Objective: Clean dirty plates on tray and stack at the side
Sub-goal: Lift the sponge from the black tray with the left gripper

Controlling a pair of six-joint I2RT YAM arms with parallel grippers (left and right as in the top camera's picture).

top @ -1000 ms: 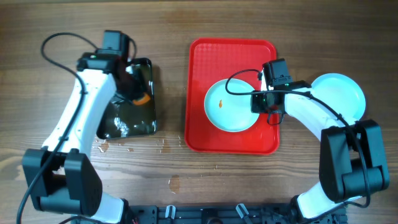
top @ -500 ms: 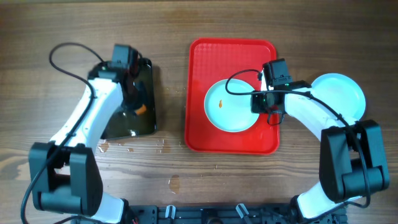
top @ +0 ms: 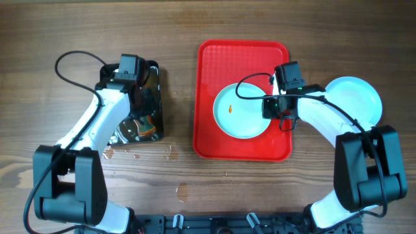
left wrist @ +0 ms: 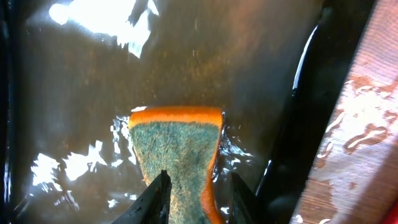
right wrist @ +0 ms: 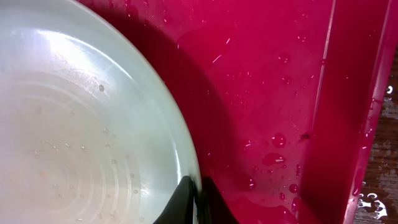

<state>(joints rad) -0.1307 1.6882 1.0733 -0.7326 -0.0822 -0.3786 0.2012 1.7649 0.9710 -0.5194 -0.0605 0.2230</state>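
1. The left arm has moved down toward the black tray (top: 156,78) over the last second. Its end effector (left wrist: 198,193) now hangs low over the dark liquid, with the sponge (left wrist: 177,149) between its fingers.
2. The sponge lies wet in the liquid, green scrub face up, and narrows toward the fingers. A thin dark gap shows at 1 side, so I cannot tell whether it is clamped or just let loose.
3. The right arm has not moved. Its end effector (right wrist: 196,196) stays clenched on the right rim of the plate (top: 240,110).
4. That plate sits on the red tray (top: 240,55), near its middle. The orange smear (top: 231,108) is still on it, so it has not been cleaned yet.
5. 1 clean-looking plate (top: 354,97) lies on the table (top: 195,26), just right of the red tray.
6. My reading is that the sponge is being wetted, and the held plate is waiting for the wipe.
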